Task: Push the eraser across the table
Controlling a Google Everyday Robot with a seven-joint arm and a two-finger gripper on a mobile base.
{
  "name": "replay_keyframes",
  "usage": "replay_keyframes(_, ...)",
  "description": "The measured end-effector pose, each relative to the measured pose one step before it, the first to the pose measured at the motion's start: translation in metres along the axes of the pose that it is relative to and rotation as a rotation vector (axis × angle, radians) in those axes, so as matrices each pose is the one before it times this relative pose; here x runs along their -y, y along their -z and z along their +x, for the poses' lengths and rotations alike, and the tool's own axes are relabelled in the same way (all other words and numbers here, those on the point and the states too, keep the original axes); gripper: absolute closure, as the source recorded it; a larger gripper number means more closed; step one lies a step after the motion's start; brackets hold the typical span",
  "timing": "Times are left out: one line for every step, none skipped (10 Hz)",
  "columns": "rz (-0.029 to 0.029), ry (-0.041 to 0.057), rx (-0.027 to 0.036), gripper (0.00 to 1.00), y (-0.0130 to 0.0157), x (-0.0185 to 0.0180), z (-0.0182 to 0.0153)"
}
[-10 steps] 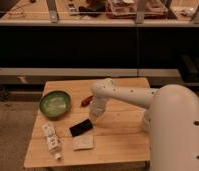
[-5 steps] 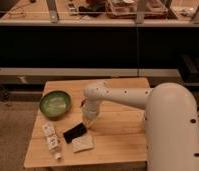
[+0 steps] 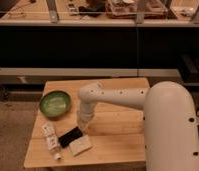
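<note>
the gripper (image 3: pixel 82 125) hangs low over the table (image 3: pixel 118 142), at the end of the white arm (image 3: pixel 118 97) that bends down from the right; whether it is released or clenched cannot be told. the eraser (image 3: pixel 71 136) lies flat just beside it to the lower left, angled, close to the table's front left part. a pale block (image 3: pixel 80 146) sits against the eraser's lower right side. a white tube (image 3: pixel 51 140) lies left of the eraser, and a green bowl (image 3: pixel 55 103) stands at the back left.
</note>
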Motion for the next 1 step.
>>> replay_keyframes(-0.00319, 0.00783, 0.00589, 0.98, -0.00163, 0.00007, -0.00395)
